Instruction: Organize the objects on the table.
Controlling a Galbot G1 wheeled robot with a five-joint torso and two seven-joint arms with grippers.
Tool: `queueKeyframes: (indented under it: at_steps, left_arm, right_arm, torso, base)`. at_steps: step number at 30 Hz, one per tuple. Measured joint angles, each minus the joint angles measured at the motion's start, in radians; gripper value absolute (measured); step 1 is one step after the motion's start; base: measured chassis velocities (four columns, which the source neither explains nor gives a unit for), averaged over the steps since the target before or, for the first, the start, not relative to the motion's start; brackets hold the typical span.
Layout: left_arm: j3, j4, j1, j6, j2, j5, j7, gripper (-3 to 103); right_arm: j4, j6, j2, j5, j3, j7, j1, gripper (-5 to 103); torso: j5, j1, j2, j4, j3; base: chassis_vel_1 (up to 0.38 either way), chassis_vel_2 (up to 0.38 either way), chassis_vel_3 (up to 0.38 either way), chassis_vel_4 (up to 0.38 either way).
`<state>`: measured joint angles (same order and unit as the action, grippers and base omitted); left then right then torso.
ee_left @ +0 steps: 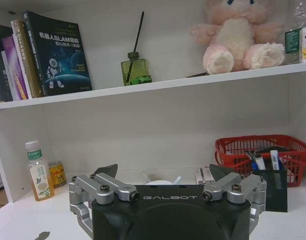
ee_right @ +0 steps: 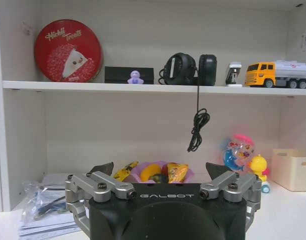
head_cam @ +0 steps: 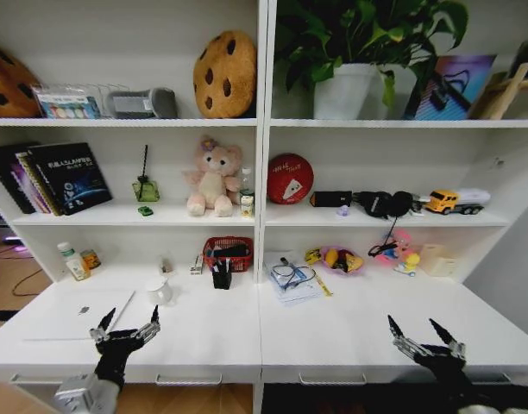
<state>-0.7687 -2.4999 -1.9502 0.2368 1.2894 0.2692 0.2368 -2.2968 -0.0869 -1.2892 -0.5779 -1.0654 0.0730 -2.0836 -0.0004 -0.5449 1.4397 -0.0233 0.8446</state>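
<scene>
The laptop (head_cam: 78,312) lies flat by the desk's (head_cam: 333,332) left front edge, just beside the wide-open left gripper (head_cam: 126,326).

White table (head_cam: 350,332), silver laptop (head_cam: 70,315), red mesh basket (head_cam: 227,253), pink plush bear (head_cam: 212,179).

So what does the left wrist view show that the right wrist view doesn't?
Left wrist view alone: the open left gripper, books, a plush bear, a bottle, a red basket and a pen holder. Right wrist view alone: the open right gripper, a red tin, headphones, a toy truck and snacks. Both show white shelving above the desk.
</scene>
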Motion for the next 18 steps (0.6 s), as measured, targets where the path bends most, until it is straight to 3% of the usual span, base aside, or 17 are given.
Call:
queueKeyframes:
  at_steps: [10,18]
  left_arm:
    - [0.0,0.0,0.0,0.0,0.0,0.0,0.0,100]
    - [0.0,0.0,0.0,0.0,0.0,0.0,0.0,100]
  right_arm:
    - [0.001,0.001,0.0,-0.001,0.001,0.0,0.001,100]
    - [0.001,0.001,0.0,-0.001,0.001,-0.001,0.001,100]
  torso:
    - [0.0007,0.0,0.0,-0.0002,0.0]
    - [0.0002,0.0,0.0,0.0001,0.0]
  base:
    - [0.215,0.224,-0.233,-0.217]
    - [0.304,0.323,-0.324,-0.309]
